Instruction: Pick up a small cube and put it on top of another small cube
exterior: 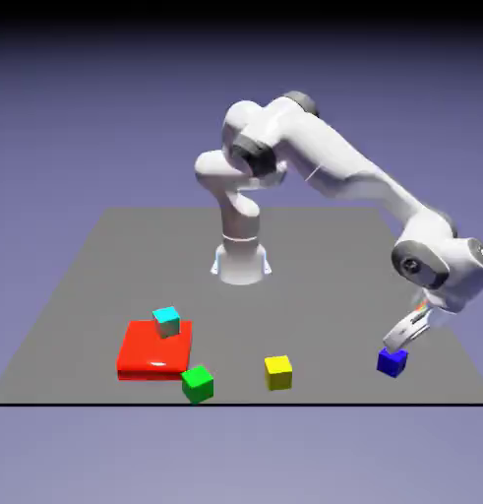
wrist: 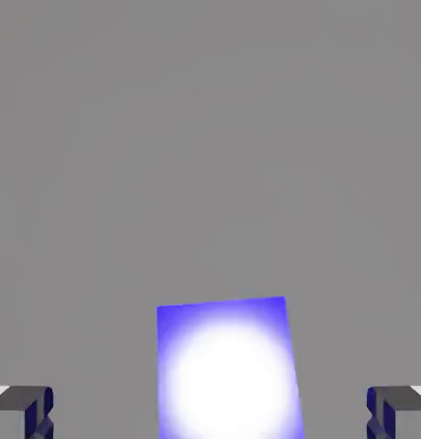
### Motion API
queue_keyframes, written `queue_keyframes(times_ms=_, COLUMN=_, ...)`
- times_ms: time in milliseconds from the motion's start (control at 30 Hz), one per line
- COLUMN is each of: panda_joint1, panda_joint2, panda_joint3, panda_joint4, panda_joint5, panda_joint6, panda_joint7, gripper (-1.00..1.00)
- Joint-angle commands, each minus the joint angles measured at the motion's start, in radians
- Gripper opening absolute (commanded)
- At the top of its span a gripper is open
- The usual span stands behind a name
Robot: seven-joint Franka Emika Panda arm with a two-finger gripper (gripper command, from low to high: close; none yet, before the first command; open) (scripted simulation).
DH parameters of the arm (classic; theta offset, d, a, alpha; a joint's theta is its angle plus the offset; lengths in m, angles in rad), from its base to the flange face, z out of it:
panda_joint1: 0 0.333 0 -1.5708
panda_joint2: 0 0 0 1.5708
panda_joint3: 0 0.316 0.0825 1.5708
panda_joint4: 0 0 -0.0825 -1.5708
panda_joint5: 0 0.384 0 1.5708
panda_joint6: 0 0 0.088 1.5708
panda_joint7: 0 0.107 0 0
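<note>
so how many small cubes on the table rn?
4. Cyan cube sits on the flat red block; green cube at that block's near corner; yellow cube mid-front; dark blue cube at the exterior view's right, under the open fingers. None look hidden.

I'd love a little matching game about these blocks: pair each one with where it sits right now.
Things:
1. cyan cube
2. dark blue cube
3. green cube
4. yellow cube

Places:
A. between the green and dark blue cubes
B. on the flat red block
C. below the open gripper
D. beside the red block's near corner

Pairs: 1-B, 2-C, 3-D, 4-A
</note>
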Motion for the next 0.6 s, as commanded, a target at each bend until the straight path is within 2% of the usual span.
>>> queue_keyframes(times_ms=0, panda_joint1=0.0, panda_joint2=0.025, panda_joint3=-0.019, panda_joint4=-0.023, panda_joint5=-0.022, panda_joint6=0.043, panda_joint7=0.012, gripper=0.0)
queue_keyframes(times_ms=67, panda_joint1=0.001, panda_joint2=0.071, panda_joint3=-0.053, panda_joint4=-0.066, panda_joint5=-0.063, panda_joint6=0.123, panda_joint7=0.034, gripper=0.0)
queue_keyframes(times_ms=100, panda_joint1=0.001, panda_joint2=0.071, panda_joint3=-0.053, panda_joint4=-0.066, panda_joint5=-0.063, panda_joint6=0.123, panda_joint7=0.034, gripper=-1.0)
queue_keyframes(times_ms=233, panda_joint1=0.0, panda_joint2=-0.003, panda_joint3=-0.006, panda_joint4=-0.003, panda_joint5=0.004, panda_joint6=0.001, panda_joint7=0.0, gripper=-1.0)
queue_keyframes(times_ms=567, panda_joint1=0.02, panda_joint2=-0.197, panda_joint3=-0.368, panda_joint4=-0.17, panda_joint5=0.221, panda_joint6=0.05, panda_joint7=0.026, gripper=-1.0)
